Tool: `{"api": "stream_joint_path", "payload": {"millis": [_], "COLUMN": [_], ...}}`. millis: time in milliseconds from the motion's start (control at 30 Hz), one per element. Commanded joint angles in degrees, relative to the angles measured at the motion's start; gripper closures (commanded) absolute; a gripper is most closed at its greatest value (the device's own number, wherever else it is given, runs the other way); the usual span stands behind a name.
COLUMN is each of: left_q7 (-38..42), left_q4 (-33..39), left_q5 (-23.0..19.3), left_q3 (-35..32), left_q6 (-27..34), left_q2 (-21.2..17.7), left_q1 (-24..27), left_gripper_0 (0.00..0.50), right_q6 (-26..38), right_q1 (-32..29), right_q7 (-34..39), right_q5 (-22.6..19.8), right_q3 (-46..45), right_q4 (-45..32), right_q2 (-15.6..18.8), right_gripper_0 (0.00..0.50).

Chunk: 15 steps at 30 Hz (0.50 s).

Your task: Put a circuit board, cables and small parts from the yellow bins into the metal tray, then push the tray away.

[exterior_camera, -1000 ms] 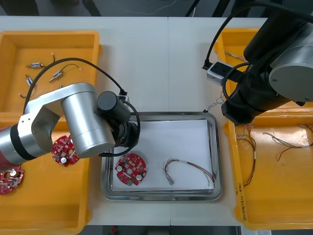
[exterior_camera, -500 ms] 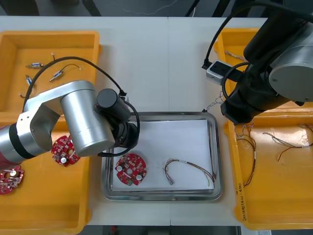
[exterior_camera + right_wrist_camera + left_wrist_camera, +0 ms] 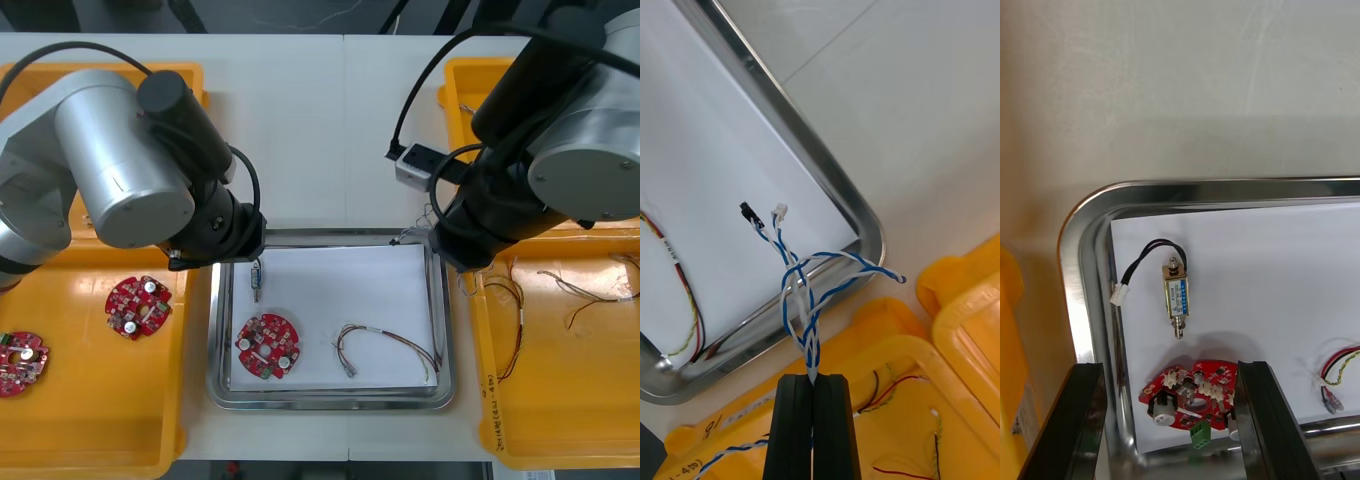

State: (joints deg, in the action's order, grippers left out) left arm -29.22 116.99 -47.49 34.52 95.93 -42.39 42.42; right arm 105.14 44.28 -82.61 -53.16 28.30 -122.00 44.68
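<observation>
**While left claw gapes over the tray, right claw pinches a cable**

Nearest, on the white inside of the metal tray [image 3: 328, 404], a circuit board [image 3: 268, 346] lies left and a red and yellow cable [image 3: 385, 350] lies right, well apart. Just beyond the board, a small metal part [image 3: 1175, 298] with a black lead lies by the tray's left wall. Left claw [image 3: 1169, 366] hangs above it near the far left corner, fingers wide, gripping nothing. Right claw [image 3: 813, 379] is over the tray's far right corner, clamped on a twisted blue and white cable [image 3: 801, 292]. The cable's plug ends dangle over the tray's white inside; contact unclear. Two more boards [image 3: 138, 306] lie in the near left yellow bin [image 3: 100, 440]. Beyond the tray is bare table [image 3: 340, 130].
</observation>
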Motion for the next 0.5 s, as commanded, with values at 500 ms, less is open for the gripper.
{"api": "stream_joint_path", "payload": {"millis": [500], "left_q7": [-11.5], "left_q4": [1.0], "left_q5": [-6.9], "left_q3": [-18.0], "left_q6": [14.1], "left_q2": [-0.4], "left_q1": [4.4], "left_gripper_0": [0.0], "right_q6": [-10.2], "right_q1": [5.4], "right_q7": [-6.5], "right_q5": [7.3], "right_q3": [19.2], "right_q4": [-1.7], "right_q2": [-4.7], "right_gripper_0": [0.5]}}
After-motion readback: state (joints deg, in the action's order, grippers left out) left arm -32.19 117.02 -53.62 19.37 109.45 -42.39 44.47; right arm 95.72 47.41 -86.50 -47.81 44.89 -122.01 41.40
